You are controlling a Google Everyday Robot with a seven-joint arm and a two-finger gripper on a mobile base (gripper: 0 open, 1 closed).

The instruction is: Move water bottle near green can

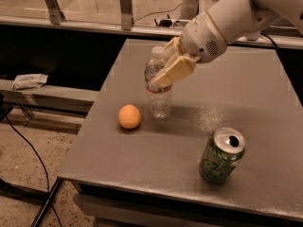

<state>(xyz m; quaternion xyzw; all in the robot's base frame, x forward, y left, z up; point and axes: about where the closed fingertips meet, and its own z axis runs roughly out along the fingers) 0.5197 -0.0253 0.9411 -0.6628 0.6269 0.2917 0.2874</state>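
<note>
The water bottle [160, 100], clear with a white cap and white label, stands upright on the grey table [246, 93] left of centre. My gripper [158, 65] reaches in from the upper right and is closing. One tan finger [174, 70] lies across the front of the bottle's label and the other sits behind its neck. The bottle's base rests on the table. The green can [221, 156], patterned with an opened silver top, stands upright near the table's front right, well apart from the bottle.
An orange ball [129, 116] lies on the table just left of the bottle. The table's left and front edges drop to the floor, where a black cable [28, 150] runs. A white packet [29, 81] lies on a low ledge at left.
</note>
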